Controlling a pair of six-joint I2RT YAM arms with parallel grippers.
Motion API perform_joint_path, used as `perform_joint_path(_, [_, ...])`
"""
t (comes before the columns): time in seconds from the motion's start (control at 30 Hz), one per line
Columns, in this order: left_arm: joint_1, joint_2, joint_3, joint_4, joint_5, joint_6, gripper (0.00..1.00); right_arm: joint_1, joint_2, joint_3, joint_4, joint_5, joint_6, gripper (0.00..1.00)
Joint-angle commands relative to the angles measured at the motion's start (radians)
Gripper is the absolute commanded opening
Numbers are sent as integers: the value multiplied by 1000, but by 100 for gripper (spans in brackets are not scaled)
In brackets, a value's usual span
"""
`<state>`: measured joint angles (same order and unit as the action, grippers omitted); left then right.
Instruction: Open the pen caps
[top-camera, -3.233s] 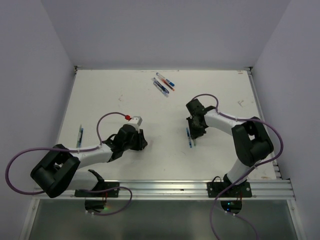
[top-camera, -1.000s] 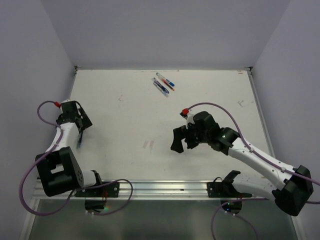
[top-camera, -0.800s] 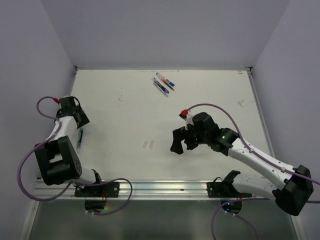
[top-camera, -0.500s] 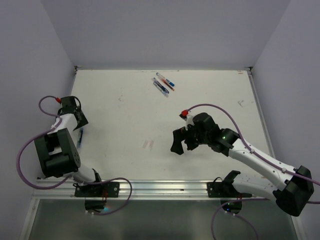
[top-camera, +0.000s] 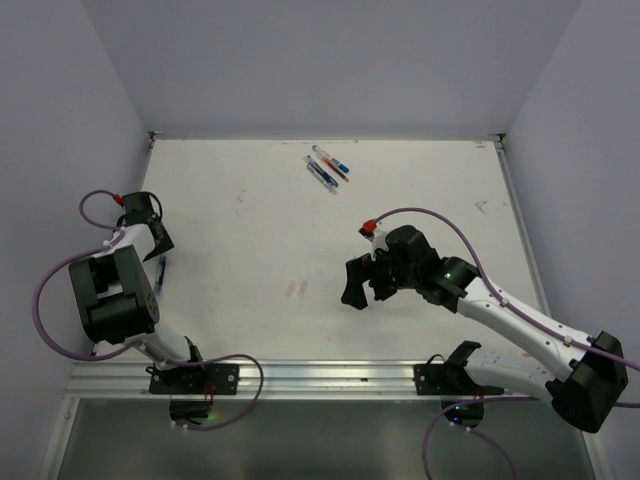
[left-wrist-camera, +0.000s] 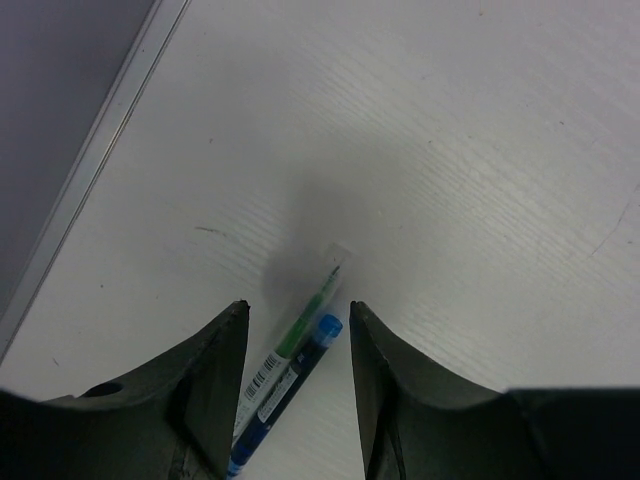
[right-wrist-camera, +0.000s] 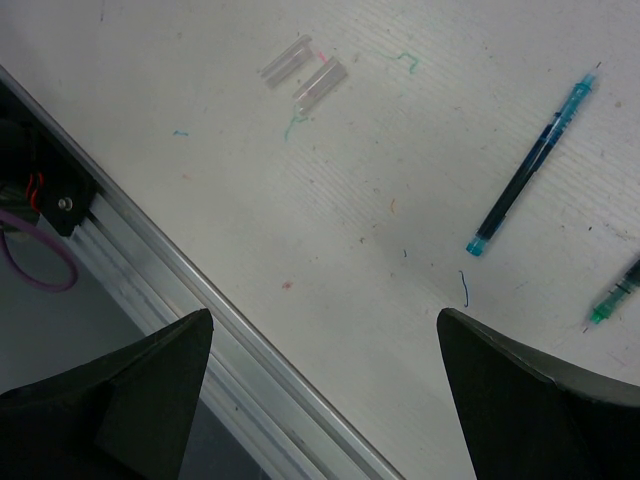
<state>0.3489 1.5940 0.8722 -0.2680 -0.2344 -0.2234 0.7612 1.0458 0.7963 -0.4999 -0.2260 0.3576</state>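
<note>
L hand (top-camera: 153, 238) sits at the worktop's (top-camera: 240, 330) 9 o'clock edge, by the side wall. In the wrist view it's part open, fingers (left-wrist-camera: 215, 380) straddling 2 pens lying side by side: green-ink pen (left-wrist-camera: 290, 345) w/ clear cap (left-wrist-camera: 338, 265), and blue pen (left-wrist-camera: 270, 410) w/ blue cap (left-wrist-camera: 328, 326). Both caps are on. There's a gap betw. the blue pen and the finger beside it; can't tell if the other finger touches the green-ink pen. 2 loose clear caps (right-wrist-camera: 300, 72) lie near the worktop centre. 4 more pens (top-camera: 327, 168) are grouped at 12 o'clock, well apart from both hands. R hand (top-camera: 362, 285) hangs over mid-worktop, wide open, gripping nothing. Below it lies a teal pen (right-wrist-camera: 530, 170), thin tip showing at 1 o'clock.
</note>
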Motion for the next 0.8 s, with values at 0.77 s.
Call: perform_joint_path(0.77, [2,81,21,61,-34,30,32,6,-38,-11,17,22,-11,99])
